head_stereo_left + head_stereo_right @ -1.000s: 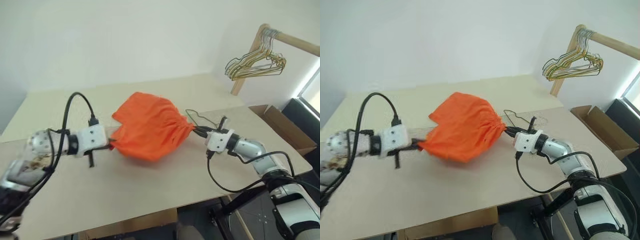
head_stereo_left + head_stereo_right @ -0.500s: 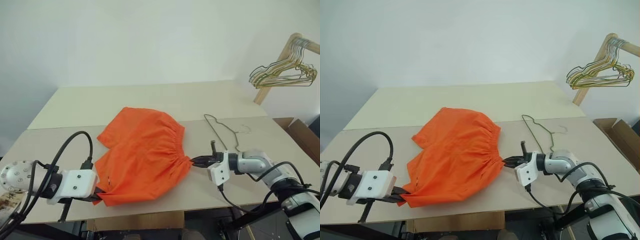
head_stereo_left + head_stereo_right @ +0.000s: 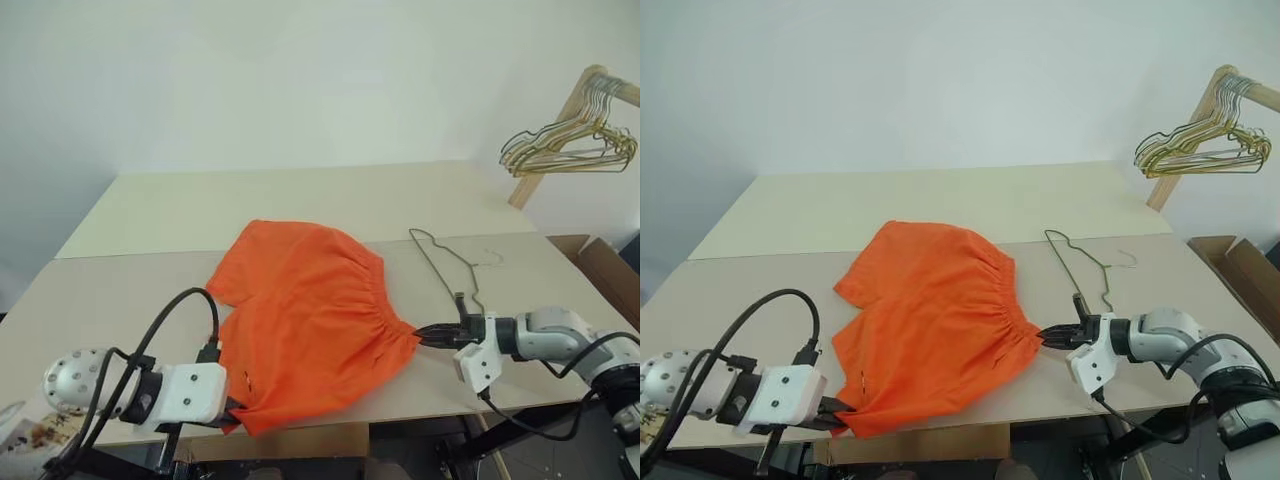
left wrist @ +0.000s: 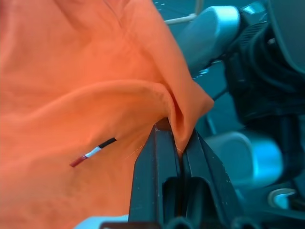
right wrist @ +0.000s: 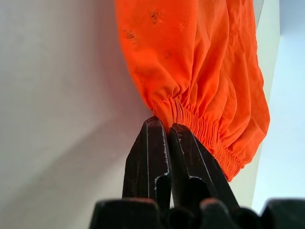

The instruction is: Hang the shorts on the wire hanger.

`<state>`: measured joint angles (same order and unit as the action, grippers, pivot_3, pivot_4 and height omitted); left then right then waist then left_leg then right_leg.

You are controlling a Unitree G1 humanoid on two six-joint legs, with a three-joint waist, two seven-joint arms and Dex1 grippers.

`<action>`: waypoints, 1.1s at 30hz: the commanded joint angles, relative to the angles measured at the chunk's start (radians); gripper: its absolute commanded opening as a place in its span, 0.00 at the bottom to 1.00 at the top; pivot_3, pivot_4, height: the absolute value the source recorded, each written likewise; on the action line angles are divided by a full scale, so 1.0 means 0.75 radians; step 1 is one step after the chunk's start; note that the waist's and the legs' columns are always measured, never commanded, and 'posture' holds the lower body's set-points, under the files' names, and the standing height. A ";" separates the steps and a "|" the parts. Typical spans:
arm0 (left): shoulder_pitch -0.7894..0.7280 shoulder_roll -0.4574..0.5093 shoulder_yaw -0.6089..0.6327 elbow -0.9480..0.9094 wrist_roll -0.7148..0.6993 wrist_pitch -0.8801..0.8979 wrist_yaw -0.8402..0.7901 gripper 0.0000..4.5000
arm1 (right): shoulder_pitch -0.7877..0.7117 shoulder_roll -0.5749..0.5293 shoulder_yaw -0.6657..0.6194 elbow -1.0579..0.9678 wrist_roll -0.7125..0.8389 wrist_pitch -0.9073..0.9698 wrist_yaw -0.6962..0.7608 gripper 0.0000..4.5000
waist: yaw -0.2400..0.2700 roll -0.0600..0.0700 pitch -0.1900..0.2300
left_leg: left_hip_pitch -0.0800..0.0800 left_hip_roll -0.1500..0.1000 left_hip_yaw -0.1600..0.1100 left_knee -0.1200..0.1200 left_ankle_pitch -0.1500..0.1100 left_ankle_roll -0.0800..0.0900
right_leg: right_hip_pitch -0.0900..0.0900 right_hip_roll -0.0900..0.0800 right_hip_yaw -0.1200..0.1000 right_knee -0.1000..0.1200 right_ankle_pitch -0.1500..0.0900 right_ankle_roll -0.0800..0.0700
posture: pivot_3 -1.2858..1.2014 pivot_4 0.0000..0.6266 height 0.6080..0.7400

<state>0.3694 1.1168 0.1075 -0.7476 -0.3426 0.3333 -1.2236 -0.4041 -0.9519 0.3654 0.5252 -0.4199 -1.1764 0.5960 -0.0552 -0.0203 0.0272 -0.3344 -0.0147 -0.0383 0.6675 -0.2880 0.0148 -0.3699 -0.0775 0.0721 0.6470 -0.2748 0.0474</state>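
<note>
The orange shorts (image 3: 310, 320) lie spread on the table (image 3: 120, 290), pulled between both grippers. My left gripper (image 3: 232, 415) is at the near table edge, shut on a hem corner (image 4: 183, 121) of the shorts that hangs just past the edge. To the right, my right gripper (image 3: 425, 335) is shut on the end of the gathered waistband (image 5: 190, 119), low over the tabletop. The thin wire hanger (image 3: 450, 265) lies flat on the table just beyond the right gripper, beside the waistband and apart from the shorts.
A bunch of gold and green hangers (image 3: 570, 150) hangs on a wooden rail at the far right. An open cardboard box (image 3: 610, 275) sits off the table's right end. A seam (image 3: 130, 252) runs across the tabletop behind the shorts.
The shorts, held up in the air a second ago, now lie on the table. Both grippers have come down and toward the near edge, dragging the shorts nearer and rightward. The camera has also shifted.
</note>
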 commanded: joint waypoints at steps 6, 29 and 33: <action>0.116 -0.016 0.165 0.100 0.068 -0.234 -0.067 0.46 | 0.161 -0.225 -0.024 -0.271 0.297 0.105 0.140 0.53 | 0.025 0.004 0.001 | 0.002 0.000 0.001 0.000 0.000 0.001 | 0.004 -0.001 -0.001 -0.001 -0.001 -0.001 | 0.53 0.00 1.00; -1.257 -0.571 -0.155 0.538 -0.373 0.253 0.293 0.46 | -0.051 0.024 -0.257 -0.572 0.803 2.673 -0.202 0.53 | 0.054 0.000 -0.003 | -0.009 -0.004 -0.002 0.011 -0.004 0.004 | -0.004 0.002 -0.004 0.001 -0.002 0.000 | 0.51 0.00 1.00; -1.284 -0.596 -0.169 0.541 -0.384 0.274 0.284 0.46 | -0.127 0.061 -0.193 -0.454 0.720 2.736 -0.157 0.53 | 0.055 0.000 -0.003 | -0.026 -0.005 -0.002 0.016 -0.003 0.004 | -0.020 0.000 -0.004 0.002 0.000 0.003 | 0.52 0.00 1.00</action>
<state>-0.5655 0.6706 -0.0228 -0.3353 -0.6261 0.5341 -1.0122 -0.4687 -0.8985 0.2254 0.1709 0.1564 0.8600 0.4668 -0.0138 -0.0203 0.0249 -0.3562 -0.0189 -0.0399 0.6796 -0.2898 0.0167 -0.3870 -0.0773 0.0696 0.6491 -0.2744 0.0499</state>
